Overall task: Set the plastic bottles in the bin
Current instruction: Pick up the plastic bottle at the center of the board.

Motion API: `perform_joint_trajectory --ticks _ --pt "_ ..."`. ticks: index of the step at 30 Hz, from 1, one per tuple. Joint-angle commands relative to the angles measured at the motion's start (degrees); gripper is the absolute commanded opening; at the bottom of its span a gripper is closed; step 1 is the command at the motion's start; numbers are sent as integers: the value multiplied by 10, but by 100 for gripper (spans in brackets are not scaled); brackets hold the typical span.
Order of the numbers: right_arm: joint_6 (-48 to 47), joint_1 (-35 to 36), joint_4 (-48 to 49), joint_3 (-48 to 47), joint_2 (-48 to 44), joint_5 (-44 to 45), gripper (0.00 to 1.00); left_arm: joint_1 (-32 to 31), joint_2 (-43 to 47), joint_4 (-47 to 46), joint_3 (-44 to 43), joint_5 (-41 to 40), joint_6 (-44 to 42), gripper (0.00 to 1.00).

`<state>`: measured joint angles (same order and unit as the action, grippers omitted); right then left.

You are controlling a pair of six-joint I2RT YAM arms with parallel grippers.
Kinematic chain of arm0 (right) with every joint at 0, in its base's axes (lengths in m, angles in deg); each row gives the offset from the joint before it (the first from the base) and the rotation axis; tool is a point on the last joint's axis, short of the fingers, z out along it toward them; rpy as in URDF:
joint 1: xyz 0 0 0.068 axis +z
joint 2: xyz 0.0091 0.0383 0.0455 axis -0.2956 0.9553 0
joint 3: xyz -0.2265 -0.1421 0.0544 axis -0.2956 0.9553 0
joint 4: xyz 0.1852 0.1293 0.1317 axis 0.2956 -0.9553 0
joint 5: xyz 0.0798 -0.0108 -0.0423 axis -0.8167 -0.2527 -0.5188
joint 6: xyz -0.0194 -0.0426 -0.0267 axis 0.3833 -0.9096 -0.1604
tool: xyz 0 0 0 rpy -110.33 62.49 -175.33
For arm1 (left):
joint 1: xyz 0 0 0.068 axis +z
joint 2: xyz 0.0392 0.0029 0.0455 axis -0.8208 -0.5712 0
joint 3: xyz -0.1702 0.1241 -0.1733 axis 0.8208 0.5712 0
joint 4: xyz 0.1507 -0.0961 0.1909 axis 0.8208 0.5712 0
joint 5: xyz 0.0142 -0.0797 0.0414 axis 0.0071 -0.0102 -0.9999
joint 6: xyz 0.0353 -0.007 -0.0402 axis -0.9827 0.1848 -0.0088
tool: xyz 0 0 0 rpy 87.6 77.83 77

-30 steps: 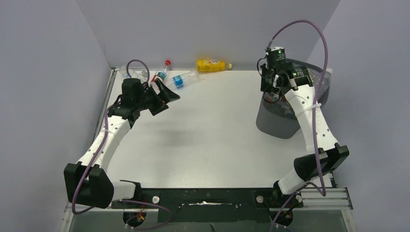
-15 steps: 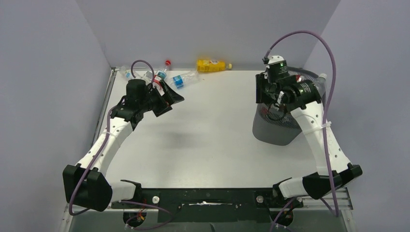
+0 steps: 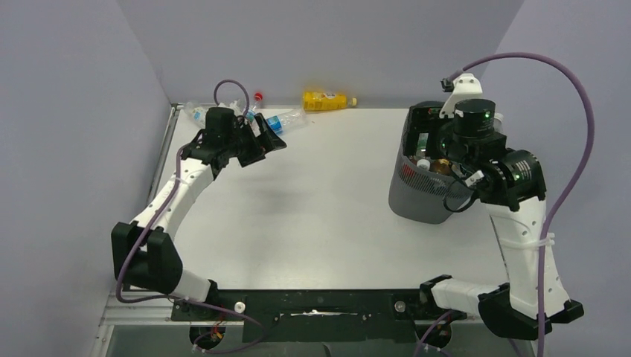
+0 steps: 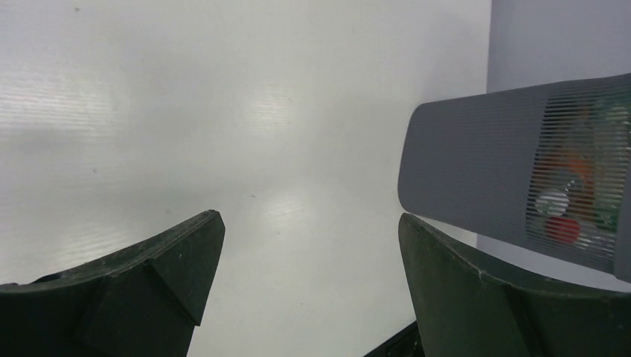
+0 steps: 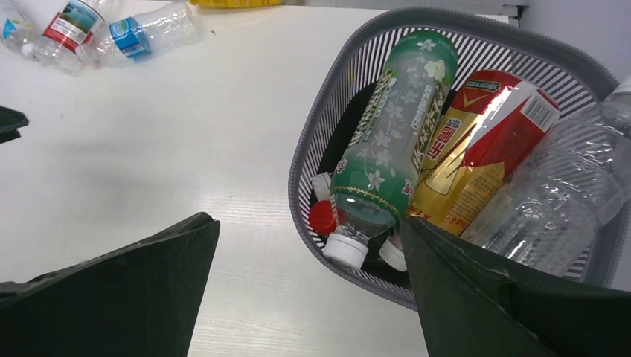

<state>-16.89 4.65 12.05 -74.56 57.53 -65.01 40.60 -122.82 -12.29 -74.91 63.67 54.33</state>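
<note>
Stretching farther than a moment ago, the left pincer (image 3: 264,143) has come close to the loose plastic bottles (image 3: 257,115) on the bench (image 3: 327,193), far left of the bin (image 3: 417,199). Its jaws are spread wide with nothing between them. To grab well, I think it should pick one, like the blue-label bottle (image 3: 277,123), and close across its middle. A yellow bottle (image 3: 325,100) lies nearer the bin, by the back wall. Over the bin, the right pincer (image 5: 309,223) has sprung wide apart and holds nothing. A green bottle (image 5: 394,126) rests on the pile inside. That arm should lift clear before swinging away.
</note>
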Motion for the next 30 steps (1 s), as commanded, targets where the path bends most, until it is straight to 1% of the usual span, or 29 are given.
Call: perform_joint_trajectory --ticks 1,5,8,9,11,15,17,20,24,30 --pt "1 1 51 2 -47 1 98 9 -62 29 -104 -26 -78 89" --pt "5 1 71 28 -70 -20 98 34 -133 52 -197 -50 -127 89" --pt "4 1 85 46 -81 -37 98 53 -205 77 -292 -59 -183 88" --pt "4 1 91 52 -83 -40 98 58 -233 98 -331 -72 -196 89" --pt "2 1 100 61 -86 -46 98 64 -284 107 -403 -74 -232 89" --pt "4 1 111 75 -85 -63 98 66 -364 83 -463 -77 -283 89" --pt "8 1 119 85 -85 -73 98 67 -409 87 -505 -70 -293 89" --pt "17 2 133 106 -88 -89 98 60 -470 91 -567 -60 -337 89" --pt "25 2 143 122 -84 -103 98 45 -503 62 -580 -80 -413 89" --pt "29 2 150 133 -80 -113 98 33 -517 9 -551 -97 -470 89"
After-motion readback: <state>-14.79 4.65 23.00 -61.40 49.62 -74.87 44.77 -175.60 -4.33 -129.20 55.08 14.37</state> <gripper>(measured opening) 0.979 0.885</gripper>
